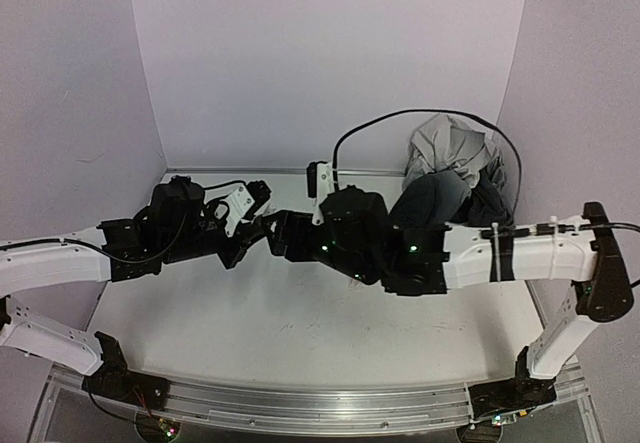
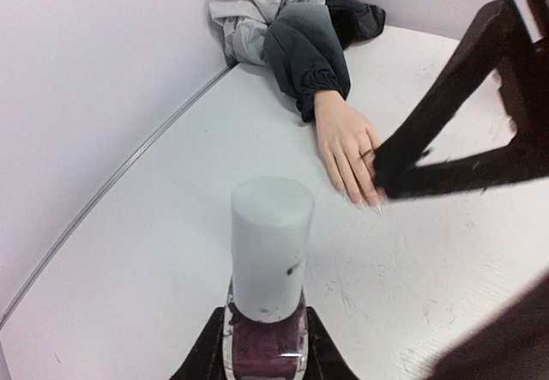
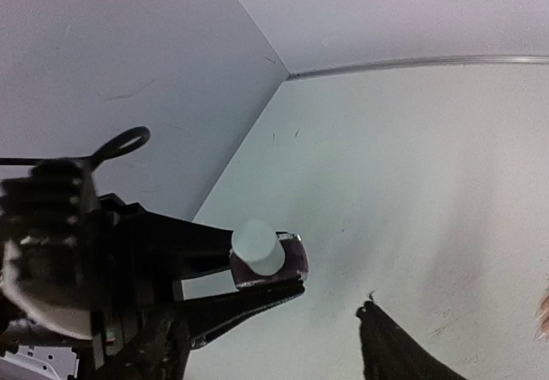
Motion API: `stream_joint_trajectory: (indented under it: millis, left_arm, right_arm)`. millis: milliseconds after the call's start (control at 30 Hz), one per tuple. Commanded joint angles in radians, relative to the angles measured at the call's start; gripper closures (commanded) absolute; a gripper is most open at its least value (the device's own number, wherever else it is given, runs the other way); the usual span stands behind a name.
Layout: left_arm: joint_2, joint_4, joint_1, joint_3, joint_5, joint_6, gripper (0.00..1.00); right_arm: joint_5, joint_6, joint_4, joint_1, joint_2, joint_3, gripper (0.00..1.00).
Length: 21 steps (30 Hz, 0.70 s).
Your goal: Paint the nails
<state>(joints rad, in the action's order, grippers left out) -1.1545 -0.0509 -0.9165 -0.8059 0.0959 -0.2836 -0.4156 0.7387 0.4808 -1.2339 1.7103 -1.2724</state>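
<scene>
The left tool (image 2: 266, 356) is closed on a small glass bottle (image 2: 268, 298), one finger on each side of its body. The bottle has a tall white cap (image 2: 270, 243) screwed on. Through the glass below the cap, a dark maroon liquid (image 2: 257, 346) fills the part that shows. In the right wrist view the same bottle (image 3: 268, 260) sits between the left tool's dark fingers near the left wall, and I cannot tell whether its base touches the desk (image 1: 300, 333).

The mannequin hand (image 2: 345, 144) lies palm down on the far right part of the desk, its fingers pointing toward the near side. A dark navy sleeve (image 2: 304, 54) runs from the wrist back to a crumpled grey cloth (image 2: 253, 3) in the far right corner. The nails (image 2: 378, 209) are at the fingertips and look pale, though they are too small to judge further.

The right tool (image 2: 386, 170) has its two dark fingers spread wide apart at the tips, nothing visible between them. The tips are away from the mannequin's fingers, close to the left tool and its bottle. From above, the right arm hides the hand, and only the sleeve (image 1: 430, 203) and cloth (image 1: 450, 148) show beyond it.
</scene>
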Motion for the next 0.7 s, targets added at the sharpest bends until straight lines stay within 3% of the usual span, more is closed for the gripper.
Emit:
stream_joint_trajectory:
  millis: [0, 67, 167, 333, 400, 567, 667]
  left_arm:
    - [0.025, 0.117, 0.004, -0.061, -0.051, 0.001, 1.00]
    - [0.021, 0.116, 0.004, -0.062, -0.089, 0.003, 1.00]
    - [0.015, 0.114, 0.004, -0.061, -0.295, -0.011, 1.00]
    - [0.007, 0.113, 0.004, -0.065, -0.619, -0.005, 1.00]
    - [-0.007, 0.113, 0.004, -0.072, -0.670, 0.000, 1.00]
    - [-0.033, 0.111, 0.004, -0.081, -0.743, 0.012, 1.00]
    - [-0.043, 0.110, 0.004, -0.083, -0.773, 0.016, 1.00]
  right_arm:
    - [-0.089, -0.182, 0.000, 0.003, -0.196, 0.139, 0.20]
    - [-0.101, -0.232, -0.003, 0.019, -0.256, 0.209, 0.15]
    - [-0.016, -0.285, 0.000, 0.075, -0.339, 0.311, 0.14]
    - [0.548, -0.455, 0.164, 0.152, -0.466, 0.451, 0.16]
    - [0.659, -0.473, 0.192, 0.151, -0.481, 0.457, 0.16]
    - [0.769, -0.494, 0.187, 0.152, -0.437, 0.386, 0.34]
    - [0.771, -0.509, 0.176, 0.155, -0.399, 0.334, 0.35]
